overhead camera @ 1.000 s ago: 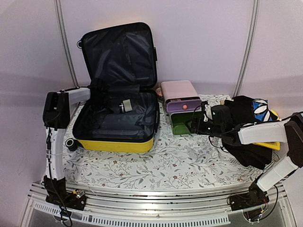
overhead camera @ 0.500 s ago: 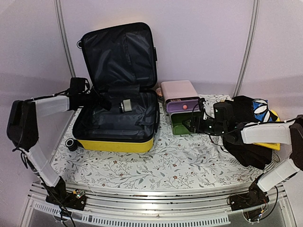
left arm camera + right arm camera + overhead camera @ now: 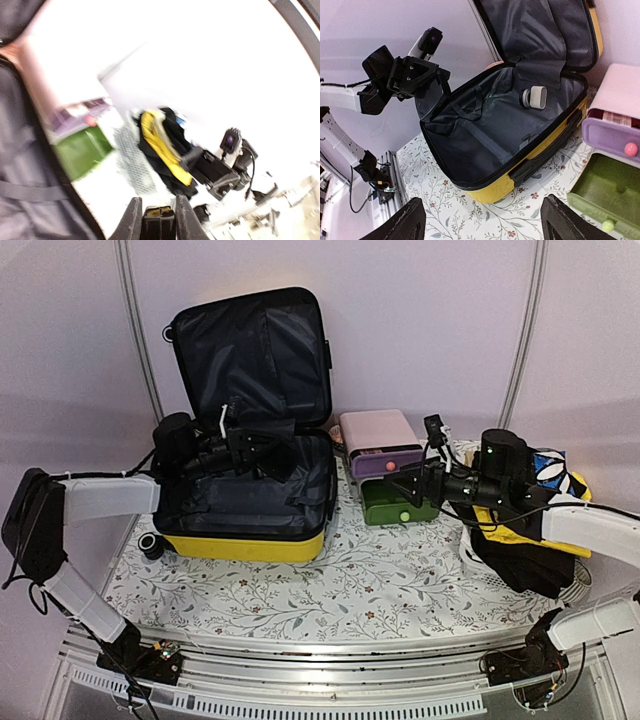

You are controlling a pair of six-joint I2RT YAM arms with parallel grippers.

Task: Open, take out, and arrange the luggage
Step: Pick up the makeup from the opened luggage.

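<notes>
The yellow luggage lies open at the table's left with its black-lined lid standing upright. A small grey and white cylinder rests on the lining. My left gripper hovers over the open shell, pointing right. In the left wrist view, which is blurred, my left gripper is shut on a small black block with a yellowish top. My right gripper stands open and empty beside the green drawer. In the right wrist view, my right gripper faces the luggage's near yellow corner.
A pink box with its green drawer pulled out sits right of the luggage. A white mesh basket piled with black and yellow clothes stands at the far right. A flowered cloth covers the table.
My left arm has unfolded and swung right, carrying its gripper across the open luggage. My right arm has lifted and its jaws have spread a little wider.
</notes>
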